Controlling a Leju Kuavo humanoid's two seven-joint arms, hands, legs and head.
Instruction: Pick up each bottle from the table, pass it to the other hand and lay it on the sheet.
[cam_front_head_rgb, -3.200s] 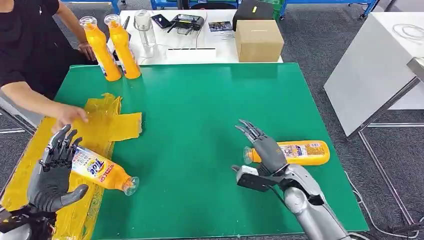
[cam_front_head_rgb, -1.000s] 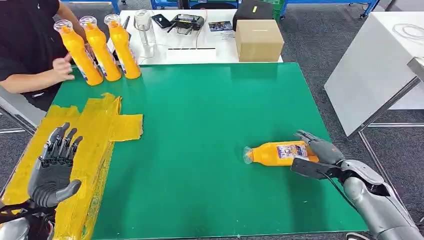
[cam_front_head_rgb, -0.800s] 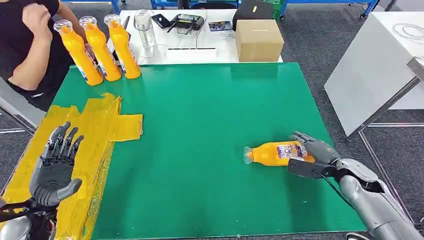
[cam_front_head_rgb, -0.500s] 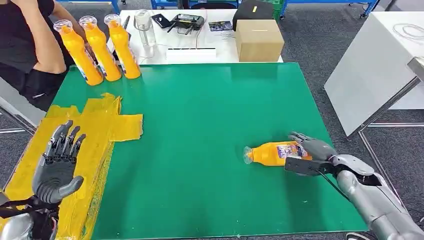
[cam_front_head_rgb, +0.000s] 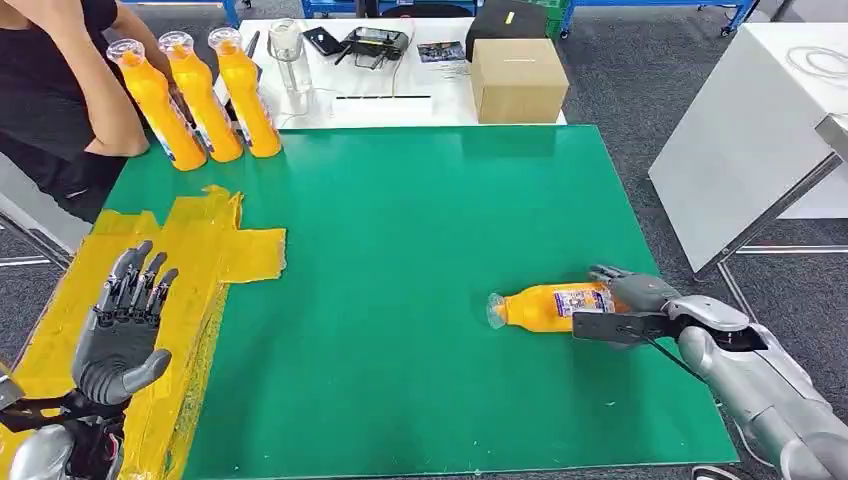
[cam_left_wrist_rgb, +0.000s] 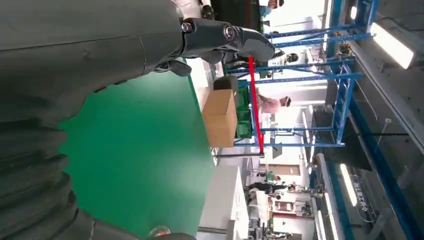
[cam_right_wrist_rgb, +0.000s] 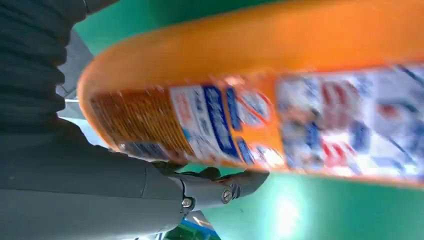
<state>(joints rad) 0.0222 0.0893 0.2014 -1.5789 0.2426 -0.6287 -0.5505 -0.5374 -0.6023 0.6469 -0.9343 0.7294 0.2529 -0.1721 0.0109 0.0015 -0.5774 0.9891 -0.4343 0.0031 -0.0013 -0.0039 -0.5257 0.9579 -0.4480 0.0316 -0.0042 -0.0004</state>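
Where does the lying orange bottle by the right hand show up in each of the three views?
Head view: the lying bottle is on the green mat, lower right, its base at the right hand.
Left wrist view: only its clear cap end shows, at the bottom edge, a little left of centre.
Right wrist view: the bottle's labelled body spans the frame, blurred, with a thumb beside it.
Shared landmark: the green mat.

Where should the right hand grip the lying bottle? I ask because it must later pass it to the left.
Probably around the wide labelled body toward the base, coming from the robot's right. The bottle lies on its side on the mat, cap pointing left, so a grip there leaves the neck free for the left hand. The right hand is already at that end.
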